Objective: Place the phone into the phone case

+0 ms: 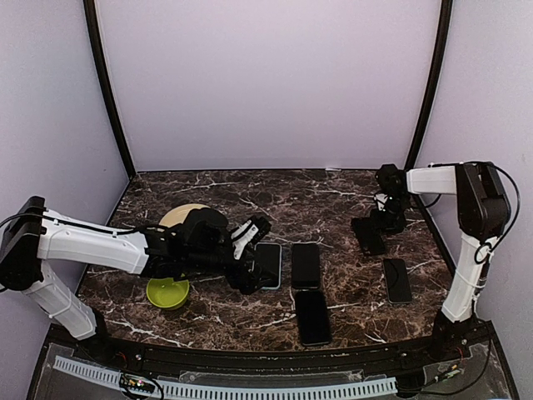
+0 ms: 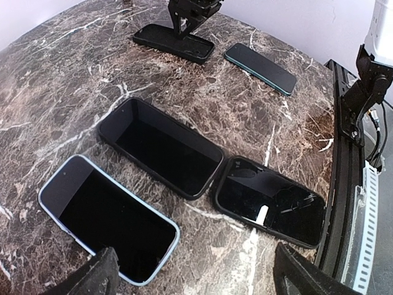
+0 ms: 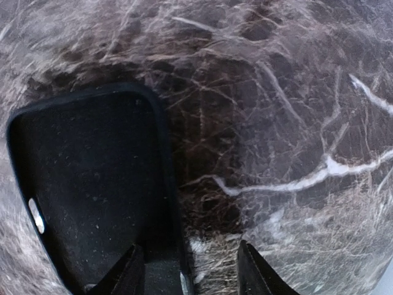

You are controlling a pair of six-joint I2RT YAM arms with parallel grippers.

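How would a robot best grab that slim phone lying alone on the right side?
Probably from straight above, jaws closing across its two long edges near the middle. The phone lies flat on the table, so only those thin sides can be pinched, and nothing crowds them.

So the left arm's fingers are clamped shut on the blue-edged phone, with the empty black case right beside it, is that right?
Not quite. The left wrist view shows the left arm's fingers wide open, holding nothing; the blue-edged phone lies free. The empty black case is not beside it, but over by the right arm's fingers.
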